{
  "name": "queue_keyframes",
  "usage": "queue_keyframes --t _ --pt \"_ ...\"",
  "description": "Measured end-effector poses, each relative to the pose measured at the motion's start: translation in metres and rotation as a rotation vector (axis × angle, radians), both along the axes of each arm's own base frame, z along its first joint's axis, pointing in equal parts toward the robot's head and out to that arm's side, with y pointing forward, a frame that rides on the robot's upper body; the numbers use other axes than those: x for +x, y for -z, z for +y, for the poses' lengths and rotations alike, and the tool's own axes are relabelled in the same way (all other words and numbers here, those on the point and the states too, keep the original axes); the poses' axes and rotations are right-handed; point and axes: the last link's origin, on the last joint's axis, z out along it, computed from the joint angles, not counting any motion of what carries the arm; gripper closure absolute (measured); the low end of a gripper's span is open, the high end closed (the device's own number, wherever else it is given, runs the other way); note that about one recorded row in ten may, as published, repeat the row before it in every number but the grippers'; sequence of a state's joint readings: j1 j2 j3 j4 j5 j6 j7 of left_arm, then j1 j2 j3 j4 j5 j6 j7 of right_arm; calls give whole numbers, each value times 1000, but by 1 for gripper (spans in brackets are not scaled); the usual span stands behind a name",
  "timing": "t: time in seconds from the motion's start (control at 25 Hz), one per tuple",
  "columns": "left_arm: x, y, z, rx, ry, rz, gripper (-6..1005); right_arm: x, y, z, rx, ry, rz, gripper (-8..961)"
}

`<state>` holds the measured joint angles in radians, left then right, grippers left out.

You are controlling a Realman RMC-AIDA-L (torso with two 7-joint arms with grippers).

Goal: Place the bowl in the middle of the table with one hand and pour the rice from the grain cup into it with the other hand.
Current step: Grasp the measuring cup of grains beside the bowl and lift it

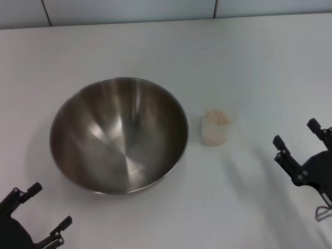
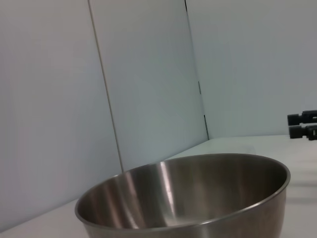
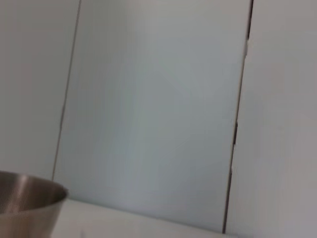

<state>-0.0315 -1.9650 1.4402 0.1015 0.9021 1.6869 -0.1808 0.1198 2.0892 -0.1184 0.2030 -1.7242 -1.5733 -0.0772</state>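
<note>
1. Left tool (image 1: 44, 210) hovers spread near the table's (image 1: 249, 62) front-left corner, holding nothing.
2. The bowl (image 1: 119, 135) sits left of centre, empty.
3. The grain cup (image 1: 216, 127) stands just beside it, holding rice (image 1: 217, 118).
4. Right tool (image 1: 297, 132), spread, hovers at the right edge.

A large round stainless-steel mixing bowl (image 1: 119, 135) with a shiny brushed interior and a thin rim sits upright on the plain white matte tabletop (image 1: 249, 62), left of centre; nothing can be seen inside it. Just beside it on its right, apart from its rim, stands a small clear, slightly frosted plastic grain cup (image 1: 215, 128) with tapered sides, upright and far smaller than the bowl. Pale beige rice (image 1: 217, 118) fills the cup close to its brim in a loose heap.
</note>
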Motion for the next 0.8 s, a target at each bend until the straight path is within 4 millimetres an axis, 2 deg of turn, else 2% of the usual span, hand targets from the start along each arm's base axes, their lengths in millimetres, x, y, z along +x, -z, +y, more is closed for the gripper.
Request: queue_keyframes --t 0.32,0.8 --pt "-1 -1 0 -3 -1 2 157 -4 16 26 -61 46 -12 186" --pt "-2 -2 -1 -6 -6 1 157 -8 24 39 -104 50 -26 187"
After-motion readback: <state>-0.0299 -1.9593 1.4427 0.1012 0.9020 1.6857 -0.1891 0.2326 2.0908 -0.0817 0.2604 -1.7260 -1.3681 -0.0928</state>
